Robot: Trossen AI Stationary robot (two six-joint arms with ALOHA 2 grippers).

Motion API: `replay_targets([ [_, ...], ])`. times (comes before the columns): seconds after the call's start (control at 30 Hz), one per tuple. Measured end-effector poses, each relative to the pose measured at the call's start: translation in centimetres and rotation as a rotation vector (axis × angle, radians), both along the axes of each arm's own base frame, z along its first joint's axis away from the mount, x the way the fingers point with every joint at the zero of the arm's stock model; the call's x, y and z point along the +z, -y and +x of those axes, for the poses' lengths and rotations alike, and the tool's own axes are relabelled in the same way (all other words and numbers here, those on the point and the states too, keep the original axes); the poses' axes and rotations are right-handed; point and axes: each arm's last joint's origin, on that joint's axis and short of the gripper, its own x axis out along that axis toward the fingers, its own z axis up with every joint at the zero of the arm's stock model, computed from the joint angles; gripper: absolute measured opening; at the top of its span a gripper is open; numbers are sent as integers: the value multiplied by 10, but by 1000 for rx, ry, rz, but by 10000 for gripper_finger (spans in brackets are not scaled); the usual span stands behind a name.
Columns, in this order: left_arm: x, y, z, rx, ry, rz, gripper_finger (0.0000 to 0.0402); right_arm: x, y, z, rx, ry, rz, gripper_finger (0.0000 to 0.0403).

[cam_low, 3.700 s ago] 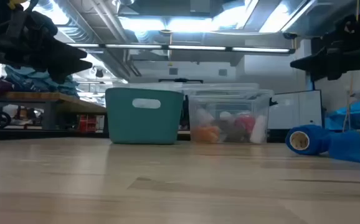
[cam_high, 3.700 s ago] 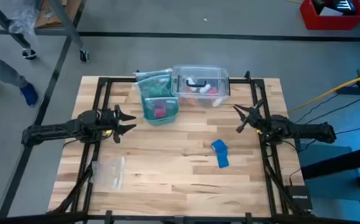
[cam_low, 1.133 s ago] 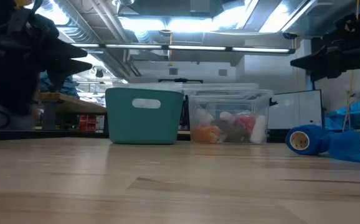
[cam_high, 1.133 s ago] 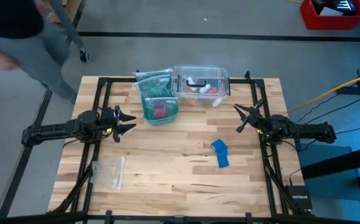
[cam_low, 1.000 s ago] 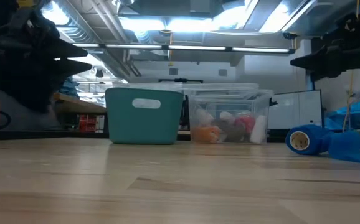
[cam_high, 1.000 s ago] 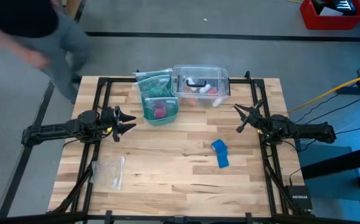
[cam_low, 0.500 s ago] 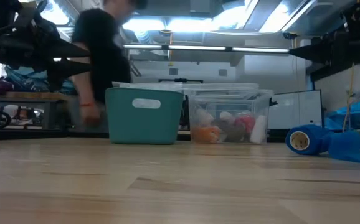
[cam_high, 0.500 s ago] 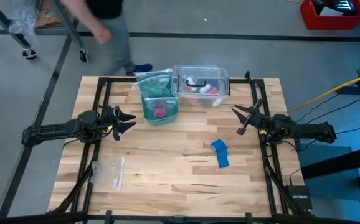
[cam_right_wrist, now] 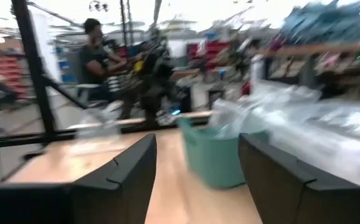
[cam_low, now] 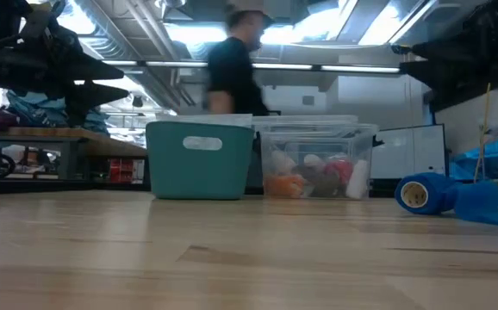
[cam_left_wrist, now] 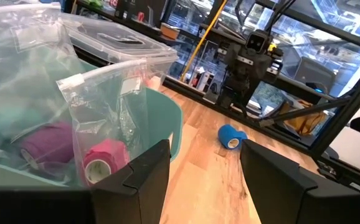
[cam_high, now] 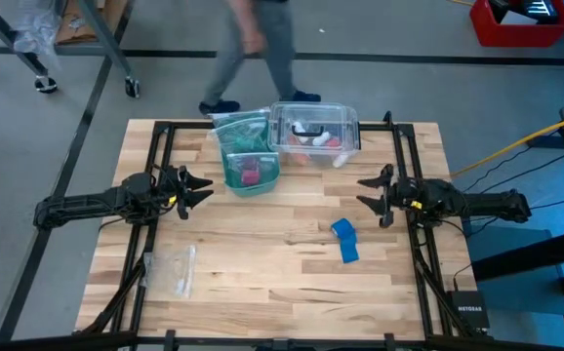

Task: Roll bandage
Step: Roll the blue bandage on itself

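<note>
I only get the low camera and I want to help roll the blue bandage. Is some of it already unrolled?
Observer: Yes. From above, the bandage has a loose tail lying flat on the table.
Operator: Is a gripper holding it?
Observer: No. The right gripper is open, up beside the bandage, not touching.
Operator: And the other one?
Observer: The left gripper is open too, near the teal bin.

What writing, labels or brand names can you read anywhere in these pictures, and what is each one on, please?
Small white lettering on the black box at the table's near right corner: "NETGEAR".
White label on the zip bag in the teal bin: no legible text.
Nothing else readable.
</note>
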Motion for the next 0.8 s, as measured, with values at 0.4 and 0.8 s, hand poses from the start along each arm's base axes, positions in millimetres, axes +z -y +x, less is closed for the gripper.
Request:
replay_targets([
  [0.4,0,0,0,0,0,0,186,-10,-5,17,114,-472,209,209],
  [0.8,0,0,0,0,0,0,186,-31,-8,29,119,-777,439,209],
])
